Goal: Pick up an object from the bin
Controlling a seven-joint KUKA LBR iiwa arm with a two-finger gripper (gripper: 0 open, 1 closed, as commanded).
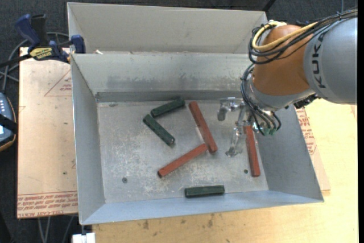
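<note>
So here's what we've got: the grey metal bin (85,139) has six small rectangular bars lying flat on its floor, three reddish-brown and three dark green. The arm with its orange wrist cover (278,68) comes in from the right and hangs over the right-hand part of the bin. Its metal pincer (234,136) points down, low near the floor. Honestly, we can't tell whether the pincer is released or clenched, because the wrist and its cables sit over too much of it.

The closest thing to it is the short reddish-brown rectangular bar (253,157) on the right side of the floor. It runs roughly from back to front, tilted a little, and its far end is tucked in under the cables at the wrist. The pincer is just beside it on the left. Whether the two touch, we can't say.

On the pincer's other side, a long reddish-brown bar (203,127) lies diagonally through the middle of the bin. Its near end is right at the end of a slanted reddish-brown bar (182,160) that angles toward the front left; we can't tell whether they touch. Further left, the upper dark green bar (168,107) and the lower dark green bar (159,130) make a loose V with their left ends close together. The front dark green bar (204,192) lies by itself along the front wall, well apart from the pincer.
</note>
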